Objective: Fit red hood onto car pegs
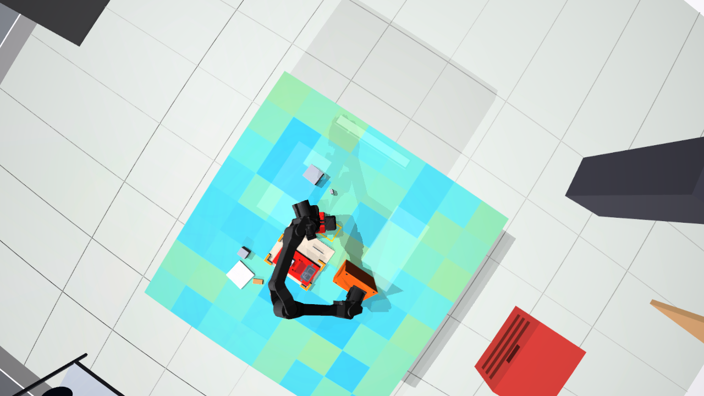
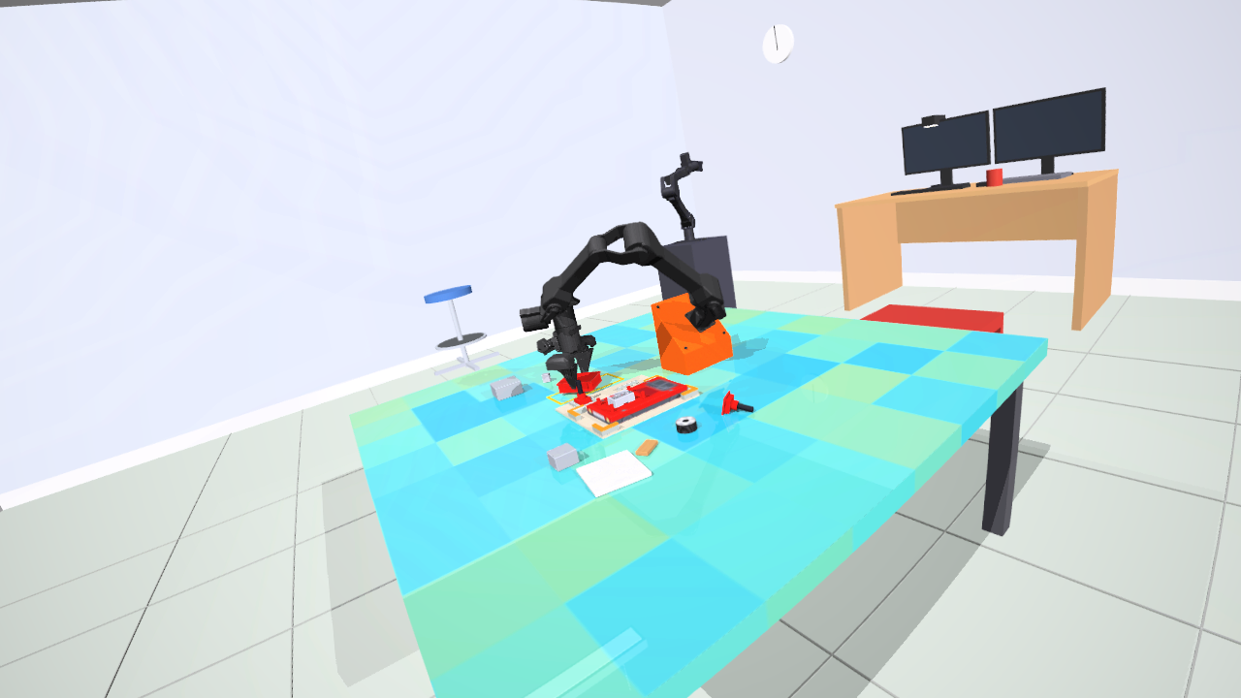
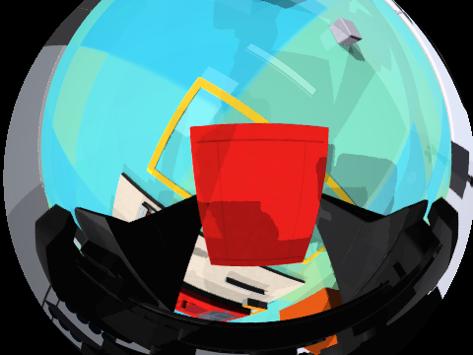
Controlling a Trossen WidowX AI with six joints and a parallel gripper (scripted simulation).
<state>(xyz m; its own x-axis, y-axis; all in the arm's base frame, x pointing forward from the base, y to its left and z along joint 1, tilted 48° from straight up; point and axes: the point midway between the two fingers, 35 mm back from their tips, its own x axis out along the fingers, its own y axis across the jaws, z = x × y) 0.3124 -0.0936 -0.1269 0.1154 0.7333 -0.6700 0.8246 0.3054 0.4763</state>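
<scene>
The red hood (image 1: 322,215) (image 2: 591,382) (image 3: 256,173) lies roof up, over the yellow outline (image 1: 336,234) (image 3: 199,82) beside the jig. My gripper (image 1: 320,225) (image 2: 579,378) (image 3: 259,200) points down and is shut on the hood, one finger against each side. I cannot tell whether the hood still touches the table. The red chassis (image 1: 301,266) (image 2: 646,399) (image 3: 207,310) sits in the cream jig (image 1: 325,252) (image 3: 217,272), with the grey engine block (image 2: 620,398) on its deck. The pegs are too small to make out, and the corner holes are hidden.
The orange arm mount (image 1: 352,279) (image 2: 689,349) stands near the jig. Grey blocks (image 1: 313,174) (image 2: 562,457), a white plate (image 1: 240,274) (image 2: 614,473) and a small orange block (image 1: 258,281) (image 2: 647,448) lie around. A wheel (image 2: 686,426) and a red part (image 2: 729,403) lie on the jig's near side.
</scene>
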